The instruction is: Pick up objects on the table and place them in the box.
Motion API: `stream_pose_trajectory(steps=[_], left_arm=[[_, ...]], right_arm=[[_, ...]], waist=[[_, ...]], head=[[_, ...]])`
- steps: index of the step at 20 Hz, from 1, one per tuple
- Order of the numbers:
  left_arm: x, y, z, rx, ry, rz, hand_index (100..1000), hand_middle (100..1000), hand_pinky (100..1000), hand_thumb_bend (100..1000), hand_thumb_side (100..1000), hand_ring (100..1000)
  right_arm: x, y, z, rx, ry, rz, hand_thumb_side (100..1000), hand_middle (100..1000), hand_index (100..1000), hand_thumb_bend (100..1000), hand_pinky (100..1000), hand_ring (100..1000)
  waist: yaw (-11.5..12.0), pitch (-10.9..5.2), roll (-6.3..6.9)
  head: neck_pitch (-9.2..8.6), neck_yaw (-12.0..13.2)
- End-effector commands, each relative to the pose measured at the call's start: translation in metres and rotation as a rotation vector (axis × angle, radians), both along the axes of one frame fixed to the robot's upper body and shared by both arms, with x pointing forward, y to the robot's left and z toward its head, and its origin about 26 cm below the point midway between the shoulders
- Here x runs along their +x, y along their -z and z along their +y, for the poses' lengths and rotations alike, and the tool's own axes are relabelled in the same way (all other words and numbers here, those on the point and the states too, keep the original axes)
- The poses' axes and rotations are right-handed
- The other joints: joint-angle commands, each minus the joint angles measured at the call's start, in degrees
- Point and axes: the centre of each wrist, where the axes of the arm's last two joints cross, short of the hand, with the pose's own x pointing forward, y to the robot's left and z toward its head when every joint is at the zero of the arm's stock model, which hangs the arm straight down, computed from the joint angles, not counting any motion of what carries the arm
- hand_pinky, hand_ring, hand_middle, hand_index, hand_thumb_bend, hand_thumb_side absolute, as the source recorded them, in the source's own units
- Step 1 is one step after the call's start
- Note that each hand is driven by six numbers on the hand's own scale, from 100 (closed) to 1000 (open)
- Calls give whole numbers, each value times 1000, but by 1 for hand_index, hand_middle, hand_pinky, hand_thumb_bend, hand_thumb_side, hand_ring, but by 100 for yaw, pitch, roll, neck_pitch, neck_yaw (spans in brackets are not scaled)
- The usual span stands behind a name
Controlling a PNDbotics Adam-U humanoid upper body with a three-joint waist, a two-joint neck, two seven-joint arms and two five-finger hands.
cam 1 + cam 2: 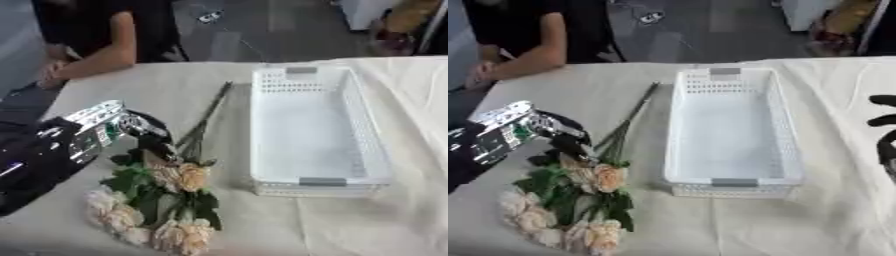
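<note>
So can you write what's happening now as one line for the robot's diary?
left hand: on bouquet, grip unclear | right hand: idle at right edge | basket: empty | stage: pickup not yet done

Looks like a lab or test room. A cloth-draped worktop (pixel 175 85) stands on grey floor (pixel 262 30). A person's arm (pixel 101 55) rests at its far edge.

The left arm (pixel 44 150) is bulky and mostly black, with a silver-white plate bearing small dark and green marks near the wrist. Its left hand (pixel 149 132) is black with silvery links. The right hand (pixel 883 130) shows as black fingers.
</note>
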Motion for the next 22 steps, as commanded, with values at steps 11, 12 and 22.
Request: stream_pose_trajectory(steps=[11, 12, 22], left_arm=[[0, 30, 45, -140, -316, -95, 475, 369, 190, 100, 411, 267], [-3, 34, 48, -198, -368, -105, 460, 353, 151, 100, 424, 234], [-39, 56, 35, -912, -801, -252, 334, 225, 100, 100, 420, 100]], right_arm=[[0, -15, 0, -16, -4, -40, 301, 952, 1000, 100, 644, 809], [0, -15, 0, -14, -3, -42, 301, 952, 1000, 100, 644, 809], [0, -15, -1, -4, 8, -50, 300, 952, 1000, 100, 643, 809]], waist=[[16, 16, -71], [22, 26, -80], [58, 100, -140]], head=[[-9, 10], [-9, 0], [-9, -52]])
